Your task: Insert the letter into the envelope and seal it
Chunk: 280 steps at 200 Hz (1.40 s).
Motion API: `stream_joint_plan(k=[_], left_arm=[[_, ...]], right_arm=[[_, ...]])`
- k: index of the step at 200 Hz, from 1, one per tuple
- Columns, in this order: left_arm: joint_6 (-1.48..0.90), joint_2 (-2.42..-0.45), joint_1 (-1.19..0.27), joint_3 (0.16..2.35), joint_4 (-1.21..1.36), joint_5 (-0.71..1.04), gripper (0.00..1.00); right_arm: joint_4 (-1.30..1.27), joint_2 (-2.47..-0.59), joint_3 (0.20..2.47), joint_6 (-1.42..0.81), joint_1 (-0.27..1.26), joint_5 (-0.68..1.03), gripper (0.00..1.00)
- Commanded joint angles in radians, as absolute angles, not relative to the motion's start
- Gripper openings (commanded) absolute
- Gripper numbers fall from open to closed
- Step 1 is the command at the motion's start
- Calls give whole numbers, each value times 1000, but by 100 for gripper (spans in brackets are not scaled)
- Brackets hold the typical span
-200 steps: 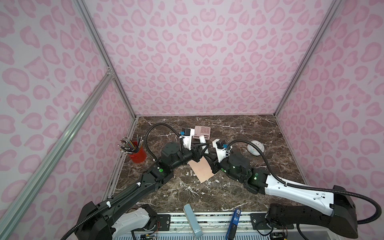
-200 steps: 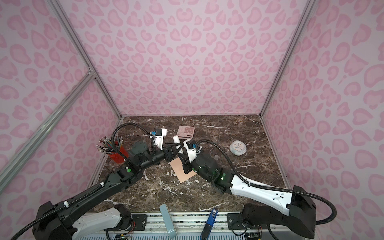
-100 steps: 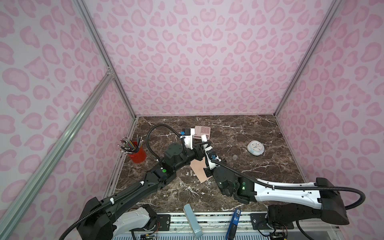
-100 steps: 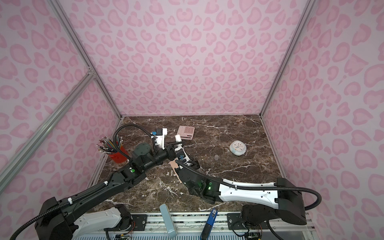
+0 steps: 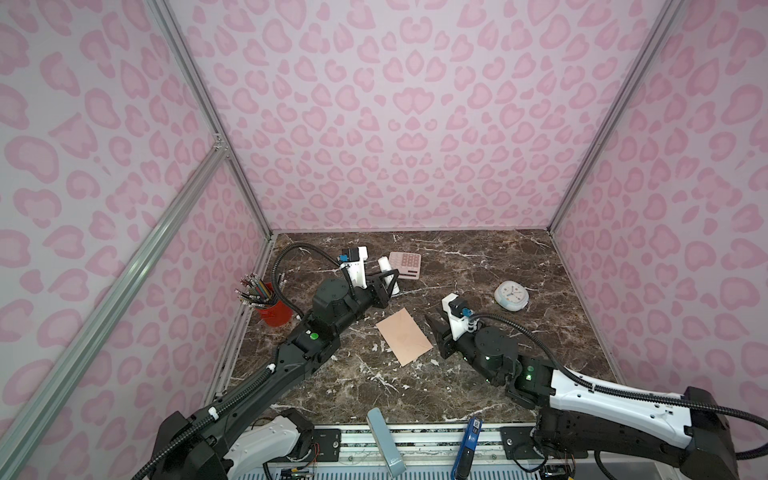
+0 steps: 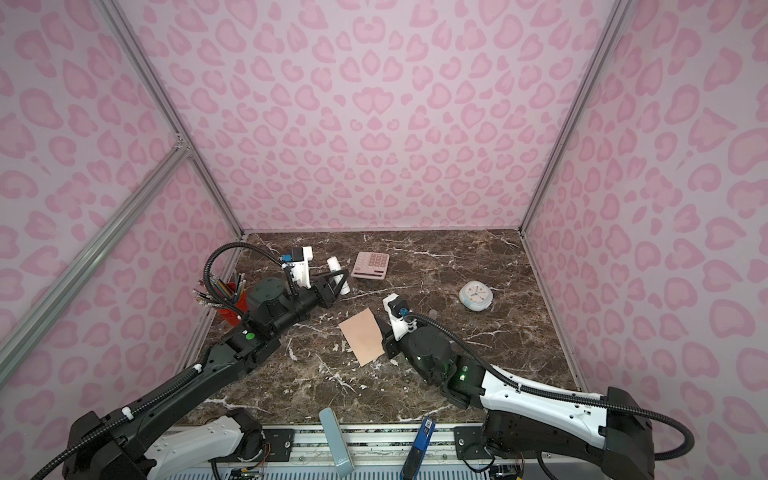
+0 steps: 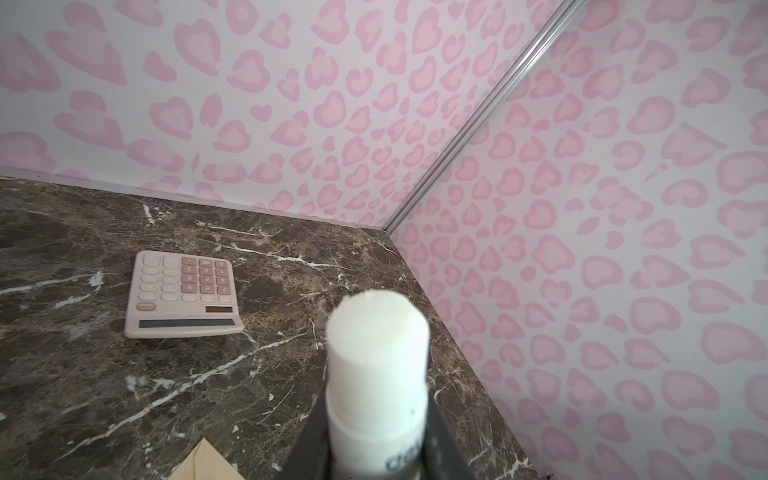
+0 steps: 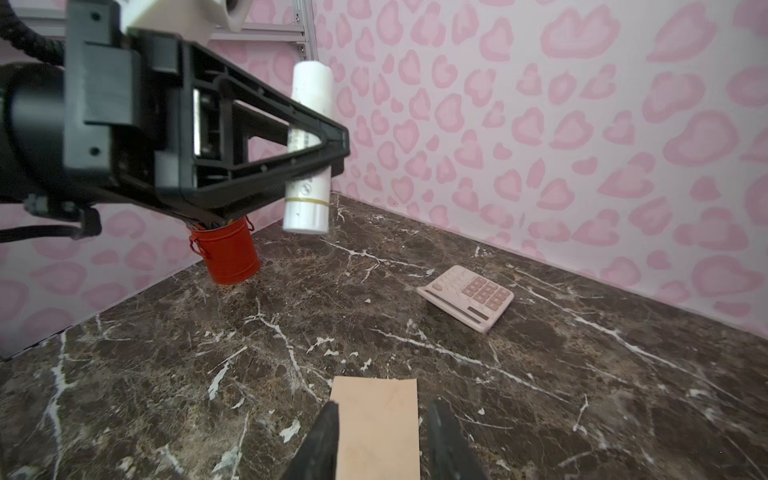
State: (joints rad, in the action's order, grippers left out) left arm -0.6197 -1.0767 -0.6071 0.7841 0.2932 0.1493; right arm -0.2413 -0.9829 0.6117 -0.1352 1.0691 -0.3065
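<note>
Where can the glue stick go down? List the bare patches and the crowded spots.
Bare table: the back stretch between the calculator and the clock; the front strip before the envelope, between the arms. Crowded: the middle, where the right gripper hangs at the envelope's edge; the left side, with the left gripper, its glue stick and the red pencil cup.

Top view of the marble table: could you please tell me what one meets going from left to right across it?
Red pencil cup → white glue stick → pink calculator → small clock. The envelope is left out: it spans the same stretch as the glue stick and calculator.
</note>
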Motion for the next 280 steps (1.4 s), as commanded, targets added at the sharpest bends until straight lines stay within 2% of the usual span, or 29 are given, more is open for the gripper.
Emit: stream_joint_plan(k=[1, 34, 58, 83, 197, 280], left_arm=[[-631, -1091, -565, 799, 424, 415, 4], [-678, -1167, -547, 813, 602, 753, 4], [-730, -1197, -547, 777, 762, 825, 4], [-720, -1201, -547, 764, 805, 847, 4], [-670, -1206, -554, 779, 757, 867, 4], [-674, -1219, -566, 782, 775, 861, 4]], right_arm=[[-311, -940, 573, -205, 972, 80, 41], [-348, -983, 613, -265, 849, 396, 46], [-462, -1037, 633, -347, 807, 544, 47], [-499, -1078, 662, -381, 786, 632, 49], [-558, -1122, 711, -402, 733, 722, 44], [-560, -1140, 717, -413, 732, 735, 30]])
